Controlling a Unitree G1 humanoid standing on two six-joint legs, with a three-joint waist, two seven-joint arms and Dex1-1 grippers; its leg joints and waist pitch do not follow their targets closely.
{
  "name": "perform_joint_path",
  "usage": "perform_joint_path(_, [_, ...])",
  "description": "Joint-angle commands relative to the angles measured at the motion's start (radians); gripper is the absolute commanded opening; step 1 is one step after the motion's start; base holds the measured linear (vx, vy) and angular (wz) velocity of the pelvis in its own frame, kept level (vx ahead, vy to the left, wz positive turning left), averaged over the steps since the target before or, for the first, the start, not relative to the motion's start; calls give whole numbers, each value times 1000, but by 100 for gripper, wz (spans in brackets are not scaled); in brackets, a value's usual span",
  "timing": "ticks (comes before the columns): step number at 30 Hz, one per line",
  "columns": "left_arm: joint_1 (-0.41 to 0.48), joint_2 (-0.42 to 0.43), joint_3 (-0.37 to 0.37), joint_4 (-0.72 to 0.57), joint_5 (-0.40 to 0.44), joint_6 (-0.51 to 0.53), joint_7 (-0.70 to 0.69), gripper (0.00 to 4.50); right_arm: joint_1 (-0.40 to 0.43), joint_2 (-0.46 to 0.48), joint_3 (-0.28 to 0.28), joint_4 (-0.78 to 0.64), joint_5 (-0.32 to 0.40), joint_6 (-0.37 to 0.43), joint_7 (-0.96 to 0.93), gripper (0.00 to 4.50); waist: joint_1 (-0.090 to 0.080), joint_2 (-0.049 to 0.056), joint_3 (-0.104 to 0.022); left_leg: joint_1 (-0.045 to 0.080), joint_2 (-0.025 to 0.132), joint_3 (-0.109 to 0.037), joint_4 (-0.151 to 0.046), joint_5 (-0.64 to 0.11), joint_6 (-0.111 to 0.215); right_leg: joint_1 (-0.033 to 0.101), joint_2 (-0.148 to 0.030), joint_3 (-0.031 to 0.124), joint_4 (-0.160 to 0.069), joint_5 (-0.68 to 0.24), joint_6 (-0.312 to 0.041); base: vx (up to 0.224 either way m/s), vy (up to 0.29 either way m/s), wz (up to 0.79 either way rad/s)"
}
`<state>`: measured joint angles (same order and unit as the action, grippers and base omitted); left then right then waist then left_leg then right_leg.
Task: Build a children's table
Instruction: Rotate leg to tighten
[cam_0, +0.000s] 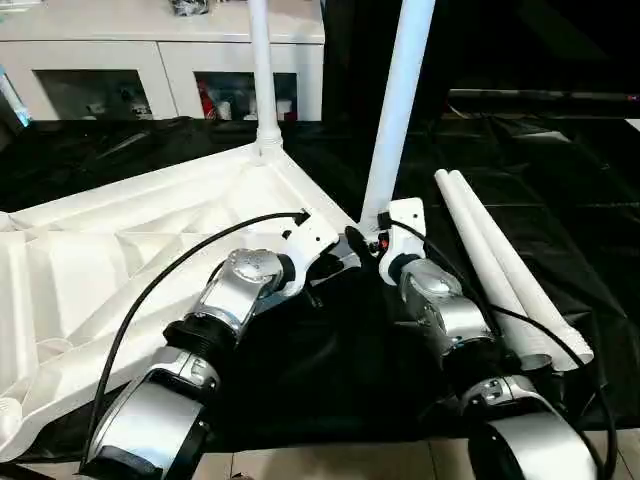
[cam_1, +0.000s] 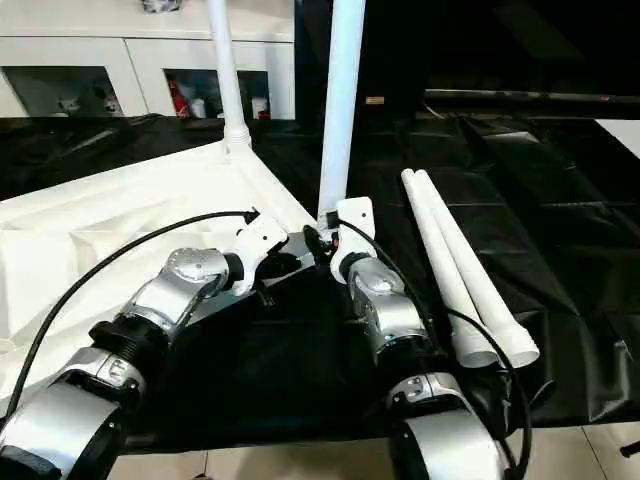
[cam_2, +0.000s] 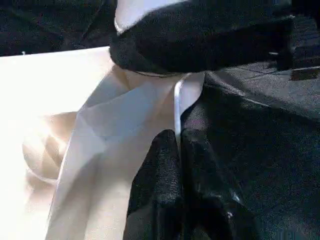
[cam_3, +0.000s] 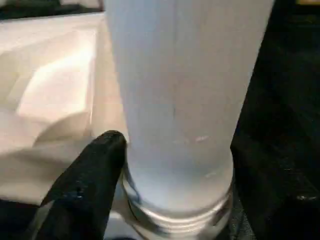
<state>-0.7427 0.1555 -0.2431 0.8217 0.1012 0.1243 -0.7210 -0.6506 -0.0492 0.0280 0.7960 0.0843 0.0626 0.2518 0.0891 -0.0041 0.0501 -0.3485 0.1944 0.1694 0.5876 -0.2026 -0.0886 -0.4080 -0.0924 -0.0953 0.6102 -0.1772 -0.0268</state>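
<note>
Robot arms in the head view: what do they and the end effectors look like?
Both forearms are silver metal with black joint rings. The left forearm and right forearm end in white wrist housings. A black cable loops along each arm. The left end effector has two glossy black fingers.

left arm: silver forearm (cam_0: 190, 350) is reaching up from lower left, toward frame center
left gripper (cam_2: 179, 150): fingers pressing together, basically closed
right arm: forearm (cam_0: 455, 325) is angling up from lower right
right gripper (cam_0: 375, 243): sitting mid-frame, jaws partly open
</note>
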Motion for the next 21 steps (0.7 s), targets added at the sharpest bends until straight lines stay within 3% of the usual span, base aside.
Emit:
perform_joint_path(1, [27, 24, 14, 2, -17, -35, -31, 0, 17, -27, 4, -30, -6, -5, 37, 381, 2, -8, -64, -9, 27, -2, -68, -110, 56, 65, -61, 55, -71, -179, -176, 0, 0, 0])
perform_joint_path(7, [71, 95, 28, -61, -81, -59, -215, 0, 88, -136, 60, -187, 16, 40, 284, 395, 3, -8, -63, -9, 31, -2, -67, -110, 83, 64, -62, 55, -71, -179, -182, 0, 0, 0])
perform_joint_path(12, [121, 170, 2, -162, -135, -47, -423, 0, 132, -193, 124, -268, 18, 72, 440, 395, 1, -3, -61, -6, 37, -2, -72, -136, 69, 60, -62, 57, -71, -199, -195, 0, 0, 0])
perform_joint_path(19, [130, 196, 9, -170, -131, -48, -433, 0, 156, -207, 145, -319, 24, 111, 498, 395, 3, -7, -62, -7, 35, -2, -71, -124, 57, 63, -63, 58, -68, -189, -194, 0, 0, 0])
perform_joint_path(21, [132, 201, 14, -177, -135, -41, -438, 0, 159, -207, 149, -325, 28, 119, 506, 359, 2, -9, -62, -7, 33, -2, -70, -115, 58, 62, -62, 58, -68, -188, -192, 0, 0, 0])
